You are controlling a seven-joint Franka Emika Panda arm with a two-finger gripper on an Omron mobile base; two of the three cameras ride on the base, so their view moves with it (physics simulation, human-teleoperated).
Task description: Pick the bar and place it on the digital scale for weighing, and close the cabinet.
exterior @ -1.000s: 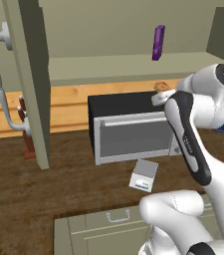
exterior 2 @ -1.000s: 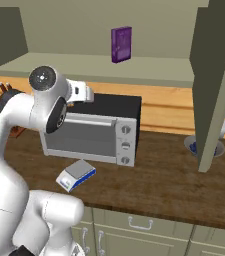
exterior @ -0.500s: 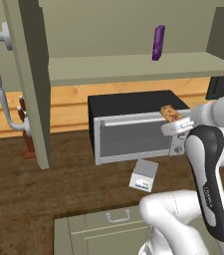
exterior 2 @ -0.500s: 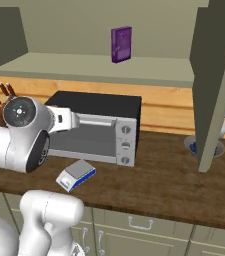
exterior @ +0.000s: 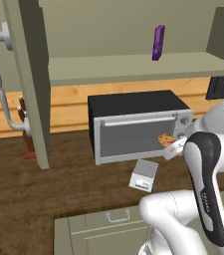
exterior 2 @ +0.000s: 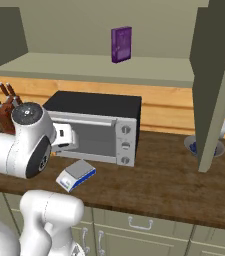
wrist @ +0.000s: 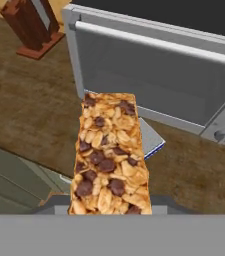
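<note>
Gripper (exterior: 169,143) clamped on the bar (wrist: 109,155), held in the air in front of the toaster oven (exterior 2: 101,127). Scale (exterior: 144,175) sits on the counter (exterior: 58,189) below the bar, slightly to the robot's left. In the hand view the bar's long axis points away from the hand, its far end covering most of the scale, so the drop looks mostly downward.

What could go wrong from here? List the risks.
1. The bar is long and the digital scale is small; it may overhang and tip off.
2. The scale sits close to the toaster oven, so the descending gripper could bump it.
3. The cabinet door is still open.
</note>
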